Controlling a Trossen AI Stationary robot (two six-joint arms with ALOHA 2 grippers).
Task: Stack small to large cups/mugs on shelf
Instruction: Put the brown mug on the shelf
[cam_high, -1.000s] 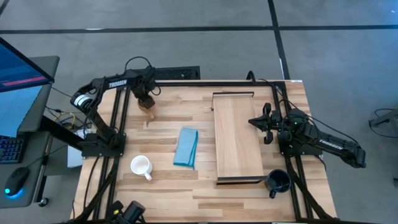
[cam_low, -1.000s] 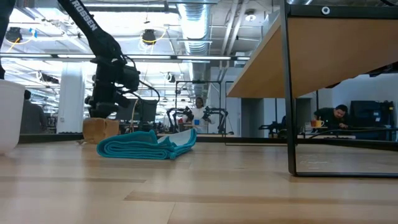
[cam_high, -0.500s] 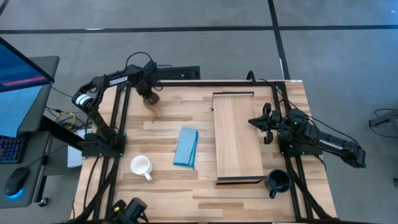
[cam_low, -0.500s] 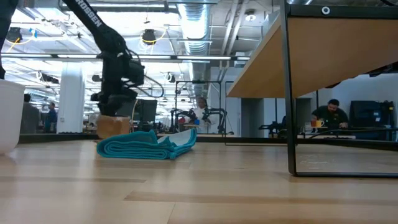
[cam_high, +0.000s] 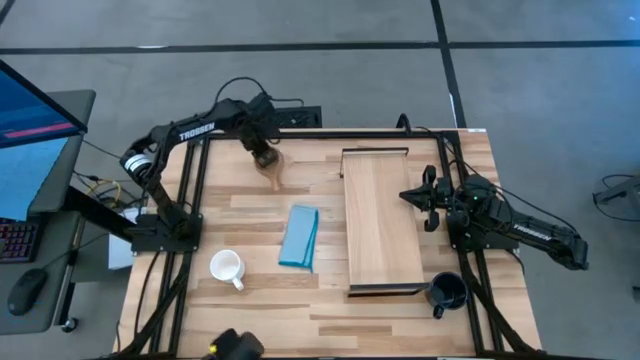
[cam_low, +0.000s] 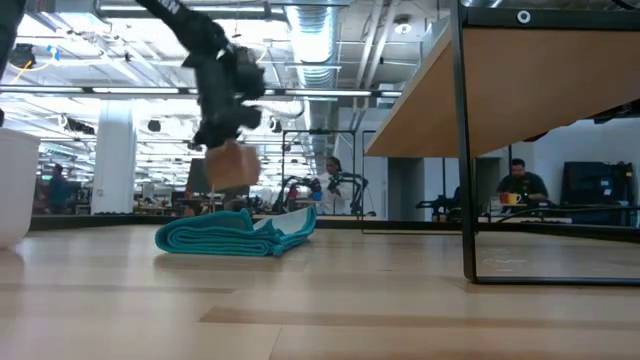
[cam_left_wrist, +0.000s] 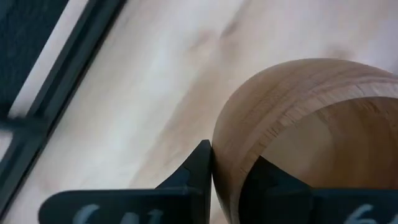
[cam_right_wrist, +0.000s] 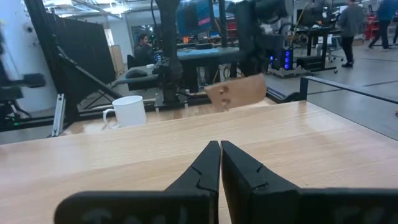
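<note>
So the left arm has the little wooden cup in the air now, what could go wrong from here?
1. The left tool pinches only the rim wall of the wooden cup, one finger inside, one outside; a thin grip like that could slip or let the cup swing.
2. The cup hangs behind the folded blue cloth; carried low, it might snag it.
3. The right tool rests shut over the shelf, possibly crowding the spot where the cup should land.

wooden cup (cam_left_wrist: 311, 130) cropped, white mug (cam_low: 15, 185) cut off
</note>
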